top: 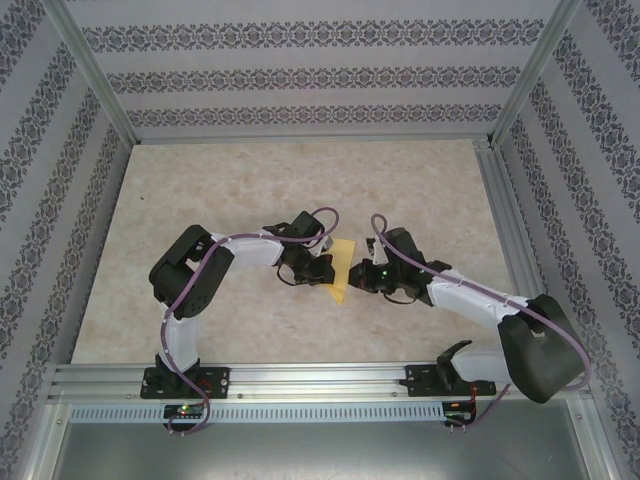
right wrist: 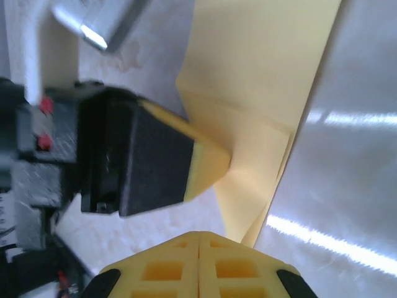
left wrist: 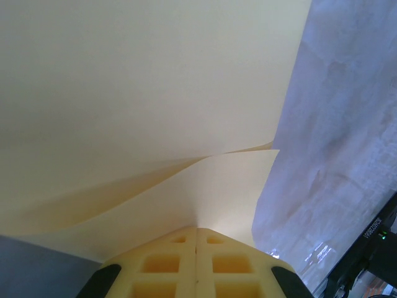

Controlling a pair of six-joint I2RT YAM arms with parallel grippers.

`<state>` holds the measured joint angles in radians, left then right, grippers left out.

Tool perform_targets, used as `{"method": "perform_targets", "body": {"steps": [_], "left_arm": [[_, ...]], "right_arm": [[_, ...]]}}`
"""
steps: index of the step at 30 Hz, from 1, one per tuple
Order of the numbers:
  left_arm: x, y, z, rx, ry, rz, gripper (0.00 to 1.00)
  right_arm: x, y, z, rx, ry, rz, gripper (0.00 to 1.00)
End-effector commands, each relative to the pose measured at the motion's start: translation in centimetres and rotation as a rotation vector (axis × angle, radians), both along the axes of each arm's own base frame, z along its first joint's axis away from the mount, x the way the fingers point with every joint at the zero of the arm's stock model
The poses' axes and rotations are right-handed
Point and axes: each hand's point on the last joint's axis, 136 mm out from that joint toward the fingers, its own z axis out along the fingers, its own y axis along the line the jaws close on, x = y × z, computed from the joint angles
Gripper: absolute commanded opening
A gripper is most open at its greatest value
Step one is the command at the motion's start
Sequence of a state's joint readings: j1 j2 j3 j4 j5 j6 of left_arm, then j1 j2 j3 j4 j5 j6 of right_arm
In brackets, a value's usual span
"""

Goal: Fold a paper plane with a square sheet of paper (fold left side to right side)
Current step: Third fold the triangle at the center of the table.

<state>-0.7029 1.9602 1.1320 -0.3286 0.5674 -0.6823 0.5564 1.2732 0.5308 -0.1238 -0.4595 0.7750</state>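
The square sheet of paper (top: pixel 340 285), thin and yellow, lies mid-table folded into a narrow pointed shape, the start of the paper plane. In the left wrist view the paper (left wrist: pixel 155 81) shows two layers, the upper one lifting off the lower. My left gripper (top: pixel 326 268) is shut, its tip (left wrist: pixel 196 230) pressed on the paper where the layers meet. From the right wrist its yellow fingertip (right wrist: pixel 208 164) rests on the folded paper (right wrist: pixel 260 62). My right gripper (top: pixel 356 278) is shut with nothing in it, its tip (right wrist: pixel 198 234) just beside the paper's near corner.
The beige marbled table (top: pixel 250 190) is fenced by aluminium rails (top: pixel 500 220) and patterned walls. Both arms reach in towards the middle, wrists close together. Part of the right arm (left wrist: pixel 372 248) shows at the left wrist view's lower right.
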Motion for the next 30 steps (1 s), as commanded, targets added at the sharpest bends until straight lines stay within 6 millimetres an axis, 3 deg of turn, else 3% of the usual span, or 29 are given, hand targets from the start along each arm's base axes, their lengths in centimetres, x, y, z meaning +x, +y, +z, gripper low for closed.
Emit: {"method": "perform_targets", "body": {"steps": [1,9,21,30], "left_arm": [[-2.0,1.4,-3.3,0.12,0.033,-0.022,0.04],[-1.8,1.1,-3.0,0.122,0.022,-0.03,0.04],[-1.7,1.0,-2.9,0.122,0.017,-0.034,0.04],[-1.6,0.9,-2.9,0.127,0.016,-0.03,0.04]], "right_arm": [[0.1,1.1,-0.1,0.126,0.114,-0.225,0.05],[0.4,3.6,-1.0,0.189,0.138,-0.396,0.03],[0.7,3.4,-3.4,0.105,0.162,-0.421,0.01],[-1.3,2.8,-5.9,0.07,0.235,-0.425,0.01]]}}
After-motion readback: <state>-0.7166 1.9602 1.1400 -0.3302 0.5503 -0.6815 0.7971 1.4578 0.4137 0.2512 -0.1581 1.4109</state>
